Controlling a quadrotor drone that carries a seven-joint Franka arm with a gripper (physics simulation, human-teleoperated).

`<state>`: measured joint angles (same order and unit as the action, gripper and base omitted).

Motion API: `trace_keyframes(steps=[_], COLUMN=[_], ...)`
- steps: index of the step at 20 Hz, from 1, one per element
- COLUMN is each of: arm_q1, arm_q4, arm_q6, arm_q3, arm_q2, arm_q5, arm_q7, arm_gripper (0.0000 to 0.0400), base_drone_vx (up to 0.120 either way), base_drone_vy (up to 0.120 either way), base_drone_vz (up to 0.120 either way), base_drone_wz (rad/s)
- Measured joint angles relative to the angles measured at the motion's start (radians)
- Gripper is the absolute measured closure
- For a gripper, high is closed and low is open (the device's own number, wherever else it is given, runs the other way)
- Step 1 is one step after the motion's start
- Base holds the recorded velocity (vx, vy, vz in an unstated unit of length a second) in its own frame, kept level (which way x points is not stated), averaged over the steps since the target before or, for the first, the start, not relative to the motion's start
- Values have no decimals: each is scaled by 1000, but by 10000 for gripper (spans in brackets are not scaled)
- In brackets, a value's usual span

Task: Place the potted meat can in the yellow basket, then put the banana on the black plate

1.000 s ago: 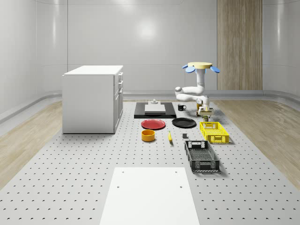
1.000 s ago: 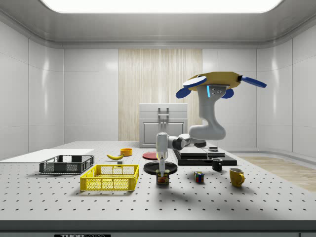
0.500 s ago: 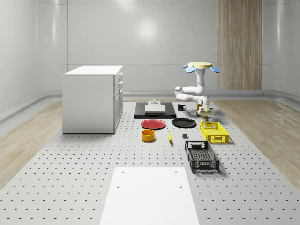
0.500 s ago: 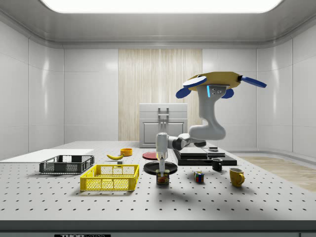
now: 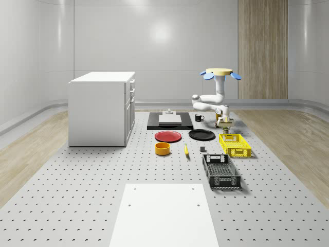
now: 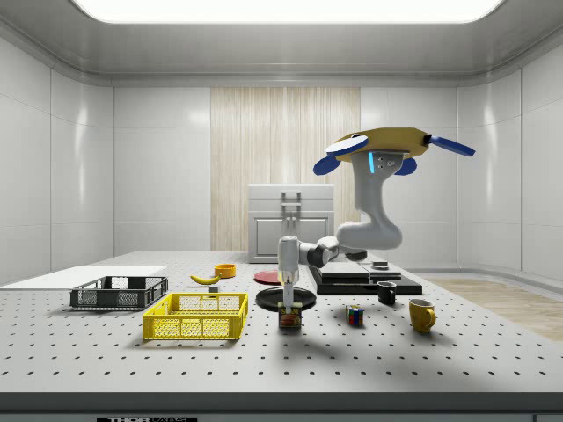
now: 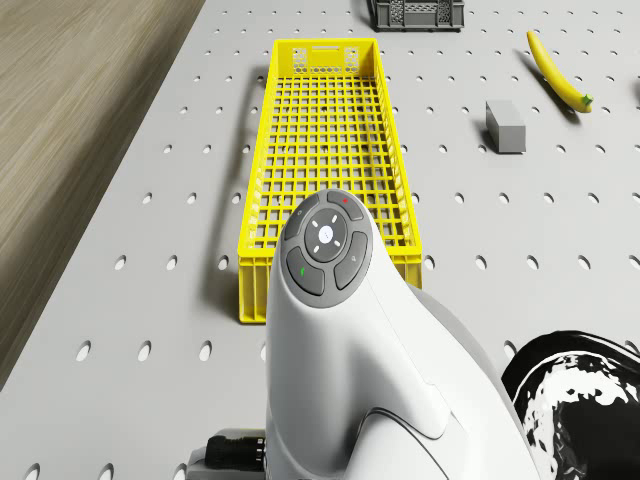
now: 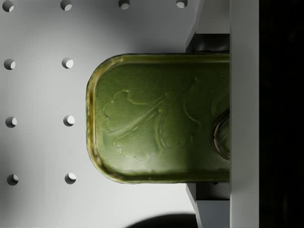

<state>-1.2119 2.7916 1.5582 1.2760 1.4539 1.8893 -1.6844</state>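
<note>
the jaws stand on either side of the potted meat can (image 8: 159,118) and look closed on it; the gripper (image 6: 288,309) is low at the table (image 6: 369,352) under the hovering drone (image 6: 387,145). a straight lift should come before carrying it to the yellow basket (image 6: 197,316) just beside. the banana (image 6: 206,280) and black plate (image 5: 201,135) wait beyond.
</note>
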Motion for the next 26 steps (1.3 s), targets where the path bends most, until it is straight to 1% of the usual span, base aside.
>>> trace_keyframes(steps=[1, 6, 12, 16, 26], arm_q1=[0, 1, -1, -2, -6], arm_q4=[2, 13, 17, 18, 18], arm_q6=[-2, -17, -19, -14, 0], arm_q3=[8, 60, 90, 97, 103], arm_q2=[1, 7, 17, 24, 41], arm_q5=[-8, -59, -90, -99, -110], arm_q7=[3, 7, 7, 6, 4], arm_gripper=[109, 109, 109, 109, 109], base_drone_vx=[0, 0, 0, 120, 120], base_drone_vy=[0, 0, 0, 0, 0], base_drone_vz=[0, 120, 120, 120, 0], base_drone_wz=[0, 0, 0, 0, 0])
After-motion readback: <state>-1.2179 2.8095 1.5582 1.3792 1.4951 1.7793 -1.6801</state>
